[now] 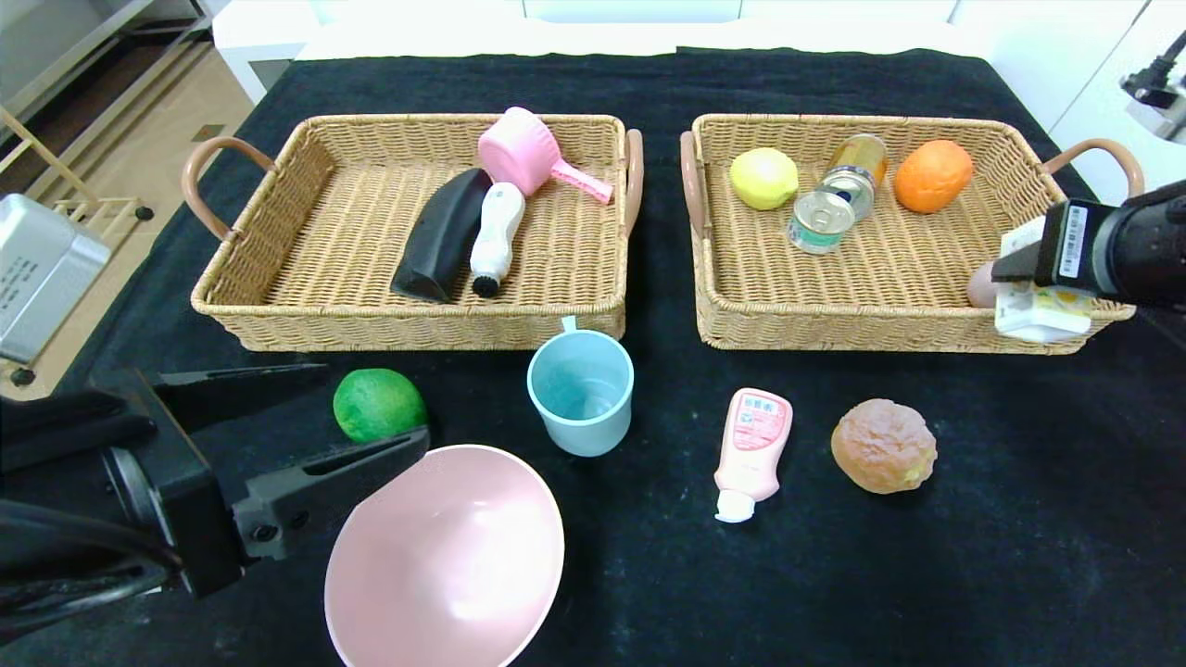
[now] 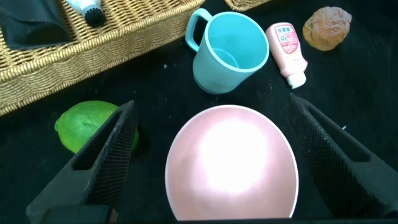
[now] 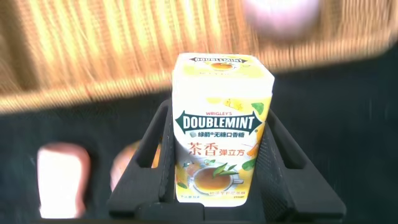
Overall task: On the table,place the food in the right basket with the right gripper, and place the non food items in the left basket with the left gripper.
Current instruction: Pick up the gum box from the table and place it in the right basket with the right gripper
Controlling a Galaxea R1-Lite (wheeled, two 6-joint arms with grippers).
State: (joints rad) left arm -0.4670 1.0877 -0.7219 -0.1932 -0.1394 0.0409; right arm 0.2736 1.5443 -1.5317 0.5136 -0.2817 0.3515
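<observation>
My left gripper (image 1: 375, 404) is open low at the front left, its jaws wide on either side of the pink bowl (image 1: 445, 556), apart from it; the left wrist view (image 2: 211, 107) shows the bowl (image 2: 231, 165) between the fingers. A green lime (image 1: 378, 404) lies beside one finger. My right gripper (image 1: 1015, 270) is shut on a yellow-white Doublemint gum box (image 1: 1040, 315) at the front right corner of the right basket (image 1: 889, 329). The right wrist view (image 3: 214, 155) shows the box (image 3: 221, 124) upright between the pads.
A blue cup (image 1: 581, 391), a pink bottle (image 1: 750, 449) and a brown bun (image 1: 883, 445) lie on the black cloth. The left basket (image 1: 408, 324) holds a black item, a white brush and a pink scoop. The right basket holds a lemon, two cans, an orange and a pinkish egg-like thing.
</observation>
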